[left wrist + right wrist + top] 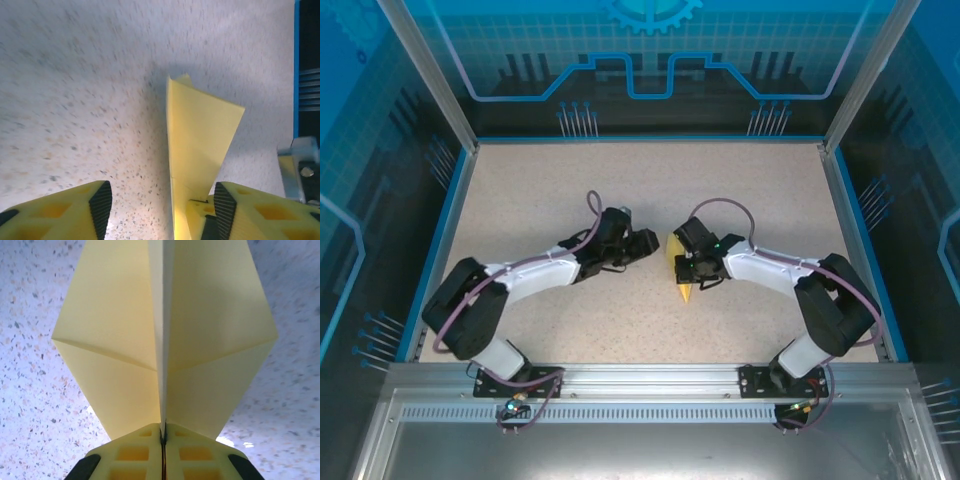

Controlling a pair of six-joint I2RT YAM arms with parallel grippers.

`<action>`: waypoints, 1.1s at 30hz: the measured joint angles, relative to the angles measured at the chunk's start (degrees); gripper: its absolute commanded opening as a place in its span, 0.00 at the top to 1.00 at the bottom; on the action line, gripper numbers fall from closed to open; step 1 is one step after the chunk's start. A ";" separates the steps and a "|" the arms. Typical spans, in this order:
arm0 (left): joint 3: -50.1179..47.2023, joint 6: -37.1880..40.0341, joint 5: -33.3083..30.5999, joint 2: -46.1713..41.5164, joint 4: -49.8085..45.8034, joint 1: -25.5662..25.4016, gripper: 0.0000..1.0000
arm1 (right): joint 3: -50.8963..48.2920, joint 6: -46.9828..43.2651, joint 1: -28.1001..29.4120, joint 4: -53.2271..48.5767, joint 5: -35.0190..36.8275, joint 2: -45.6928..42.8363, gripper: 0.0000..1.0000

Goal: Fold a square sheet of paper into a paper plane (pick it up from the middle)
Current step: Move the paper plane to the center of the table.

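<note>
Paper plane (165,330) is a single piece of pale-yellow paper, folded in half along a sharp centre ridge. Seen from the right wrist, two flat wings spread from that ridge, narrow where they meet the fingers, widest halfway out at two side corners, then tapering again farther away. A slanting crease crosses each wing. In the top view its pointed tip (687,297) faces the near edge of the table (520,200), and the broader part lies farther in, just right of the table's middle. The left wrist view shows it almost edge-on, as a tall thin strip with one wing angled off to the side. Whether it rests on the table I cannot tell.

Both arms are bolted at the near edge of the table and reach inward, elbows pushed toward the table's sides and wrists converging near its middle. The right gripper (163,435) is clamped on the plane's centre ridge, its two yellow fingers pressed together with only the paper between them. The left gripper (162,202) has its jaws apart and grips nothing. The plane stands beyond its fingertips, with a small gap between. Beyond the grippers, the far half of the table runs bare and speckled to its blue rim.

Count: one paper plane, two arms, two grippers with two fingers each
</note>
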 measured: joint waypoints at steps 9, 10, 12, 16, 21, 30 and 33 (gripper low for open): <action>4.74 3.13 -14.60 -4.48 -18.36 0.63 0.17 | 5.75 -3.65 -0.02 -3.32 2.95 5.05 0.90; 4.74 3.19 -15.52 -4.59 -19.50 0.63 0.16 | 6.03 -3.87 -0.02 -3.48 2.93 6.01 0.90; 4.74 3.21 -16.94 -4.74 -21.29 0.63 0.14 | 6.38 -3.91 -0.02 -3.74 2.91 7.61 0.88; 4.74 3.39 -18.47 -5.16 -23.30 0.63 0.03 | 6.93 -4.31 -0.02 -3.96 2.91 9.31 0.84; 4.72 3.48 -19.37 -5.27 -24.30 0.63 0.01 | 7.04 -4.28 -0.02 -3.78 2.71 10.21 0.83; 4.72 3.45 -20.52 -5.27 -25.70 0.79 0.01 | 7.04 -4.24 -0.04 -3.78 2.71 11.02 0.90; 4.72 3.48 -20.92 -5.27 -26.27 1.14 0.01 | 7.48 -4.24 -0.04 -3.85 2.71 11.06 0.92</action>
